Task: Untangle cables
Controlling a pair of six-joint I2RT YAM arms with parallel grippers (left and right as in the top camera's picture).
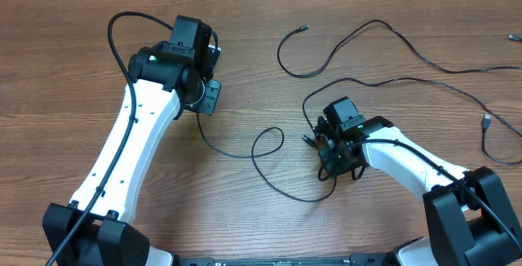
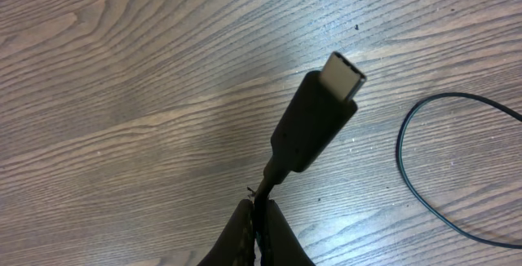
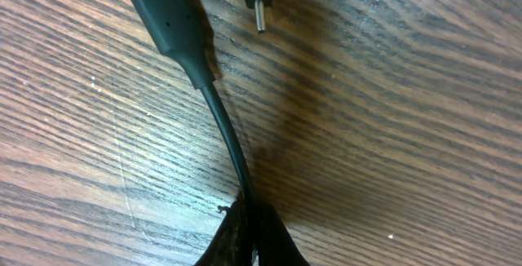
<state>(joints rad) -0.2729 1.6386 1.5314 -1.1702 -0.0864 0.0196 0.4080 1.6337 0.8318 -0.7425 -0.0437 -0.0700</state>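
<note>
Cables sprawl in thin black curves over the right half of the wooden tabletop, and several run off the right edge of the overhead view, so their full length is cut off. The left arm and right arm reach in from the near corners. One strand leaves the left gripper, makes a small loop and swings toward the right gripper; where it ends is hidden under that wrist, and the crossings there are too small to sort out. In the left wrist view only the fingertips show at the bottom edge: the jaws are pinched together on a cord just below a flat-tipped plug. In the right wrist view the jaws are likewise clamped on a cord below a plug housing, whose top is cropped by the frame. A second plug tip sits just beside it, its body also cropped, and I cannot tell which cable it belongs to.
</note>
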